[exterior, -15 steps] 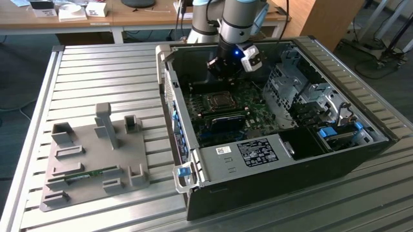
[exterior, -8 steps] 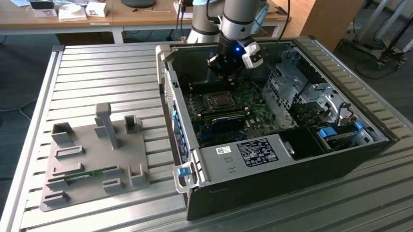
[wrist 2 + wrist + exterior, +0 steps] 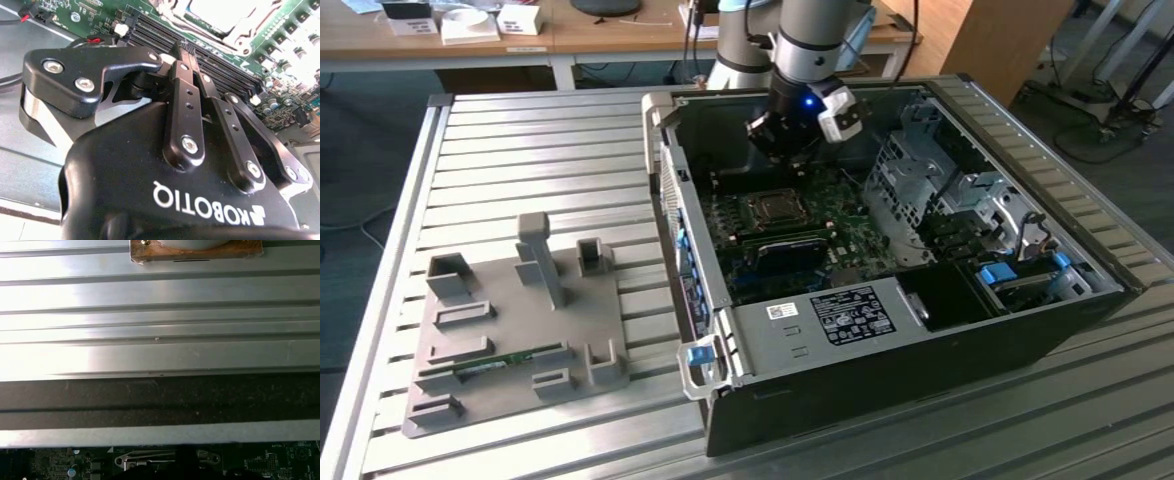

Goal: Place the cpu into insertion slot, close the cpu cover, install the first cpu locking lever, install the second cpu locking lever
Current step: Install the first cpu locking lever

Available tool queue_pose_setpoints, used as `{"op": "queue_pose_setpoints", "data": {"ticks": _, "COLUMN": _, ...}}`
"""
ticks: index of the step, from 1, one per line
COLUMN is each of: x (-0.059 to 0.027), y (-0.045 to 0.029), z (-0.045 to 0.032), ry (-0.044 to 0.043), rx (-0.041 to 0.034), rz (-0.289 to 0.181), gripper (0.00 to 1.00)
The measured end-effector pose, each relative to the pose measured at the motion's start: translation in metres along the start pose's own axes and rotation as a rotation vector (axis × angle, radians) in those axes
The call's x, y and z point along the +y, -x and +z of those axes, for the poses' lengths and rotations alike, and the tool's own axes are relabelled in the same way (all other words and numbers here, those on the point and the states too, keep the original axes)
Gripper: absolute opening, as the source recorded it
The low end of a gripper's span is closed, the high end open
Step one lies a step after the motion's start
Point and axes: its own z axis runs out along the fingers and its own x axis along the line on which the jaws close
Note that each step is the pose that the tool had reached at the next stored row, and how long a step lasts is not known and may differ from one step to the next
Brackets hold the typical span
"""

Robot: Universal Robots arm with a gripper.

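In the exterior view my gripper (image 3: 783,150) hangs inside the open black computer case, just above the green motherboard and slightly behind the insertion slot (image 3: 774,210). The second wrist view shows the gripper (image 3: 184,47) shut, its black fingers pressed together with nothing between them, pointing at the long memory slots (image 3: 210,60). Beyond them lies the cpu (image 3: 215,10), a pale silver square seated in the socket. The cpu cover (image 3: 235,36) shows as a metal frame edge around it. I cannot tell how the locking levers stand.
The case (image 3: 894,350) lies on a slatted aluminium table (image 3: 160,320). A metal drive cage (image 3: 921,180) fills the case at the exterior view's right. A grey fixture plate (image 3: 507,330) holding a memory stick (image 3: 487,366) sits at the exterior view's left.
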Motion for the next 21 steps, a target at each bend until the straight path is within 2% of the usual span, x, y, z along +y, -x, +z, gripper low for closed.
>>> {"op": "queue_pose_setpoints", "data": {"ticks": 11, "x": -0.0019, "y": -0.0033, "z": -0.0002, "ry": -0.0200, "rx": -0.0013, "rz": -0.001, "gripper": 0.10}}
{"op": "queue_pose_setpoints", "data": {"ticks": 21, "x": -0.0154, "y": -0.0026, "z": -0.0017, "ry": -0.0299, "rx": -0.0016, "rz": -0.002, "gripper": 0.10}}
